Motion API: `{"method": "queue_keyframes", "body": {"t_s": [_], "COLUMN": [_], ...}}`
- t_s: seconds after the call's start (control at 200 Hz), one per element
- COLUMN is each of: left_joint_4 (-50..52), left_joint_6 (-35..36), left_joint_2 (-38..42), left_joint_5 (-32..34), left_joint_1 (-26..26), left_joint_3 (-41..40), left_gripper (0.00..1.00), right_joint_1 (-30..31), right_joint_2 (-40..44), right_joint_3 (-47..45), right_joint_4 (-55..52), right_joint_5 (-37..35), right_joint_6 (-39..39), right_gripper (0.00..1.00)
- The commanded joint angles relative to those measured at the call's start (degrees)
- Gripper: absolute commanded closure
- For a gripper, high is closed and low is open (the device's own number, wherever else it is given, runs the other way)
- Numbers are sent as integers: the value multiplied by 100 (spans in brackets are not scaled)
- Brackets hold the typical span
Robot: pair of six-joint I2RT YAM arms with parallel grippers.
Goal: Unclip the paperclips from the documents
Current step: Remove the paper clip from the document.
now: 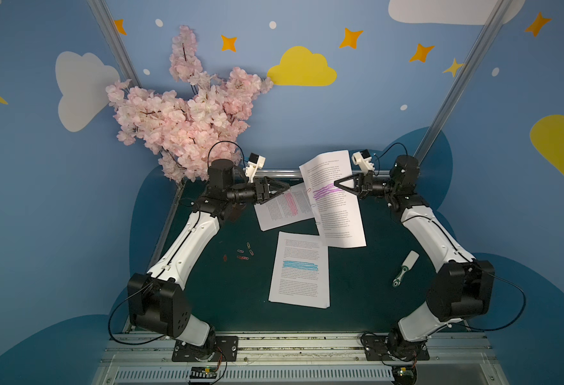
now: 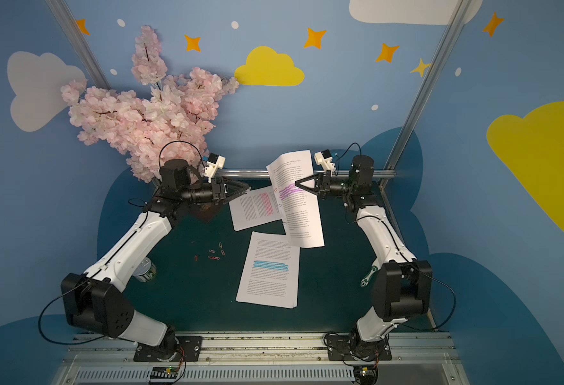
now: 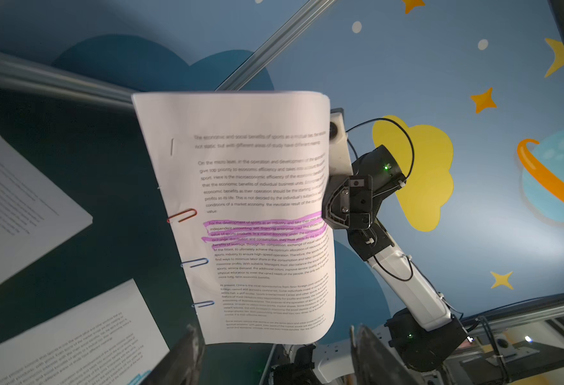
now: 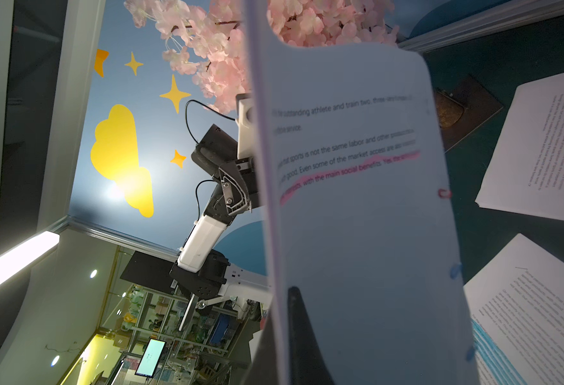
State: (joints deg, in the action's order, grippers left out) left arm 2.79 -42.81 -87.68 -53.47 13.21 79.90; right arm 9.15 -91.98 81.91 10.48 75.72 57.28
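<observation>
My right gripper point(image 1: 338, 184) is shut on the edge of the purple-banded document point(image 1: 332, 200) and holds it upright above the table. Along its free edge sit a red paperclip point(image 3: 182, 216) and two blue paperclips point(image 3: 194, 262) point(image 3: 203, 304). My left gripper point(image 1: 285, 188) is open and empty, a short way off that clipped edge. In the right wrist view a dark finger point(image 4: 299, 333) presses the sheet point(image 4: 357, 233). The pink-banded document point(image 1: 284, 210) and the blue-banded document point(image 1: 300, 270) lie flat. Several loose paperclips point(image 1: 242, 253) lie on the mat to the left.
A pink blossom branch point(image 1: 187, 113) stands at the back left behind my left arm. A white-and-green handled tool point(image 1: 405, 273) lies by my right arm. A tin can point(image 2: 145, 271) sits under my left forearm. A metal rail point(image 1: 280, 173) runs along the table's far edge.
</observation>
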Motion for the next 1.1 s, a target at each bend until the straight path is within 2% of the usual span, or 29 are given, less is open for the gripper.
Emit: {"method": "queue_keyframes", "body": {"t_s": [0.0,0.125,0.37,0.496,0.586,0.656,0.746,0.841,0.916,1.091], "left_joint_4": [-340,-1994,-5609,-6751,-6950,-6708,-6722,-6658,-6503,-6312], "left_joint_6": [-116,-808,-2954,-3865,-4120,-4189,-4333,-4321,-4176,-4079], "left_joint_2": [-331,-560,-1362,-1697,-1774,-1770,-1790,-1742,-1670,-1698], "left_joint_5": [117,159,294,394,352,277,262,258,300,331], "left_joint_1": [70,217,459,483,489,488,485,474,462,445], "left_joint_3": [-259,-627,-724,-610,-541,-510,-528,-575,-613,-520], "left_gripper": [2,1,1,8,18,41,53,75,77,75], "right_joint_1": [111,204,280,272,233,181,109,36,-43,-199], "right_joint_2": [201,211,38,-103,-202,-283,-383,-458,-487,-492], "right_joint_3": [272,409,447,551,620,671,728,761,754,704], "right_joint_4": [94,234,668,690,710,726,749,754,761,793], "right_joint_5": [109,113,99,158,195,239,289,328,337,316], "right_joint_6": [120,376,777,803,786,785,796,794,790,784], "right_gripper": [100,100,100,100,100,100,100,100,100,100]}}
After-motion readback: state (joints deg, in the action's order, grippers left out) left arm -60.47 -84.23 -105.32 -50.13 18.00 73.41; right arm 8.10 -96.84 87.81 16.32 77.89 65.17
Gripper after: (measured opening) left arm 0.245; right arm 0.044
